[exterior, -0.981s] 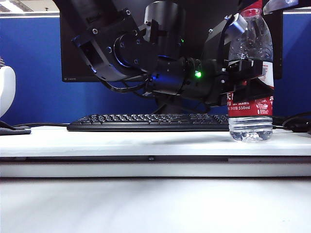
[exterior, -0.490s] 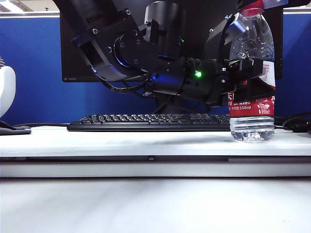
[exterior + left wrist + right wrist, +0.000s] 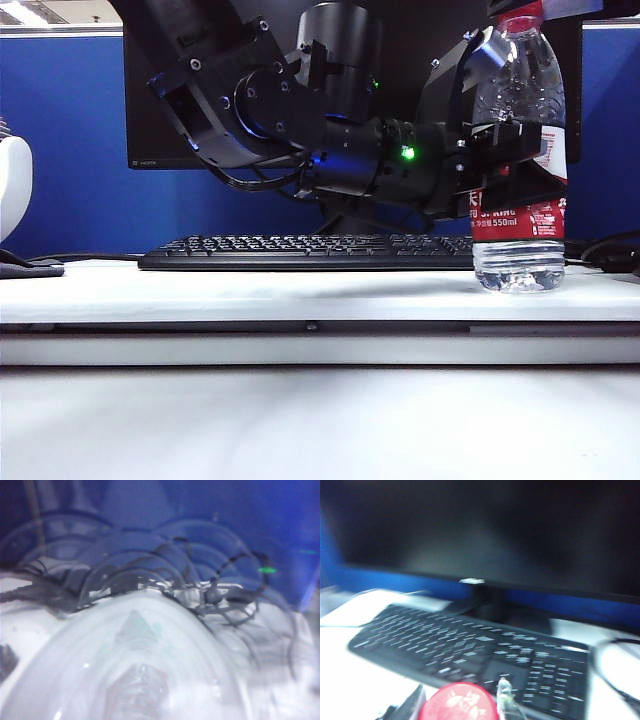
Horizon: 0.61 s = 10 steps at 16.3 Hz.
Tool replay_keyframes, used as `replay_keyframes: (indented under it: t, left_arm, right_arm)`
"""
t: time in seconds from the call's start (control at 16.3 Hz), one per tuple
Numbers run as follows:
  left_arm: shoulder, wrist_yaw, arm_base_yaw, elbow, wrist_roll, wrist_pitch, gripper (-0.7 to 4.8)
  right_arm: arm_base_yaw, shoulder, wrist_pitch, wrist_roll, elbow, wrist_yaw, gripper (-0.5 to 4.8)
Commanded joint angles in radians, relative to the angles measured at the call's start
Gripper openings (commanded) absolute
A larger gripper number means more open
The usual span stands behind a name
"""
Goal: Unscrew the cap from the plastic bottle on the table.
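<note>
While the tall clear ribbed plastic bottle (image 3: 518, 150) stands at the exterior view's right on the white table (image 3: 300, 290), the left gripper (image 3: 515, 165) clamps its label; the left wrist view shows bottle wall, blue partition, dark cables and white table; in the right wrist view's bottom centre, the right gripper (image 3: 462, 700) straddles the small round red cap (image 3: 458, 702), grip unclear — squeeze squarely before twisting

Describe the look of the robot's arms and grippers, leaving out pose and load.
The left arm is matte black, built of blocky and rounded housings with visible screws, a looping black cable and a glowing green light; its left gripper is black too. The right gripper shows only blurred fingers, one translucent.
</note>
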State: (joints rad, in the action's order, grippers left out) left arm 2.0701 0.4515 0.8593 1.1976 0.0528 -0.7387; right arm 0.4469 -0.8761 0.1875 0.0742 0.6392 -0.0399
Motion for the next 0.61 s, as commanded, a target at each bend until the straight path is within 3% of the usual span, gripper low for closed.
replay_keyframes:
  t: [0.06, 0.31, 0.49, 0.61]
  left_arm:
    - [0.007, 0.01, 0.005, -0.006, -0.008, 0.058, 1.16]
    - [0.007, 0.024, 0.005, -0.006, -0.007, 0.057, 1.16]
    - [0.007, 0.024, 0.005, -0.006, -0.004, 0.058, 1.16]
    - [0.007, 0.024, 0.005, -0.006, -0.004, 0.058, 1.16]
  right_arm:
    - [-0.171, 0.011, -0.034, 0.04, 0.001, 0.397, 1.43]
    - [-0.432, -0.033, 0.01, 0.1, 0.001, 0.824, 1.43]
    - [-0.474, -0.127, 0.143, 0.171, 0.003, 0.986, 1.43]
    - [-0.471, -0.173, 0.147, 0.169, 0.027, 1.076, 1.44]
